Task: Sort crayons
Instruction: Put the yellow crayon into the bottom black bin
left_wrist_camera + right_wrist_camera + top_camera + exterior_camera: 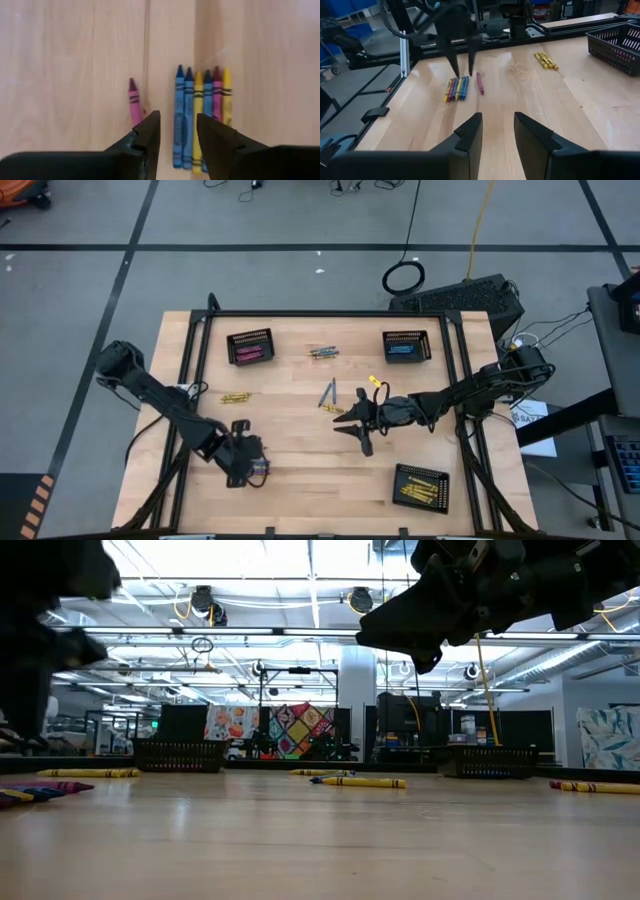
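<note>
A row of several crayons (200,120), blue, yellow and pink, lies side by side on the wooden table, with one pink crayon (134,105) lying apart beside it. My left gripper (177,132) hangs open just above the row, near the table's front left, fingers pointing steeply down; the right wrist view shows its fingertips (462,67) clear of the crayons (456,89). My right gripper (497,132) waits open and nearly level over the table's middle (355,425), with nothing between its fingers.
Black mesh baskets stand at the far left (250,347) with pink crayons, far right (407,346) with blue, and near right (420,485) with yellow. Loose crayons lie at the left (235,396), far middle (322,352) and centre (328,392).
</note>
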